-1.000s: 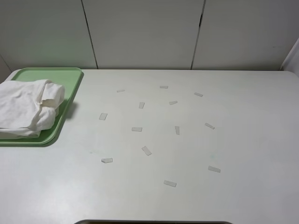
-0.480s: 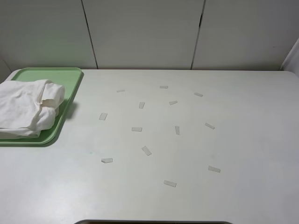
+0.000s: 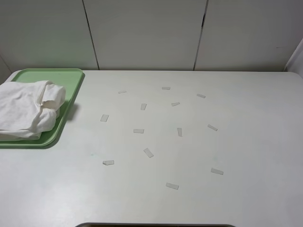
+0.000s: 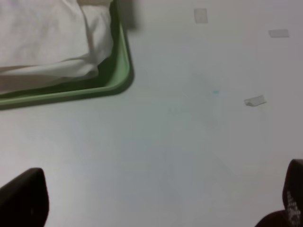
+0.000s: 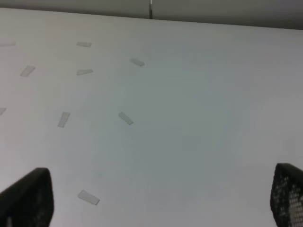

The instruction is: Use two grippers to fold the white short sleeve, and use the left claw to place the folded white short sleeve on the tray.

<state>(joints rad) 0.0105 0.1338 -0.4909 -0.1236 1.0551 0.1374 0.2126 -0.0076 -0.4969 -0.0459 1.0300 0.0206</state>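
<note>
We see folded white shirt (image 3: 26, 109) lying on green tray (image 3: 71, 82), far-left desk (image 3: 189, 151) corner. Left pincer (image 4: 156, 203) spread wide over bare desk; right pincer (image 5: 161, 198) likewise, nothing held.

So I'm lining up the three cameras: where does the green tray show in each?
Exterior high: tray at the table's far left edge, holding the white short sleeve.
Left wrist: tray's rounded corner beside the shirt.
Right wrist: not in view.
Shared landmark: the tape strips on the table.
</note>
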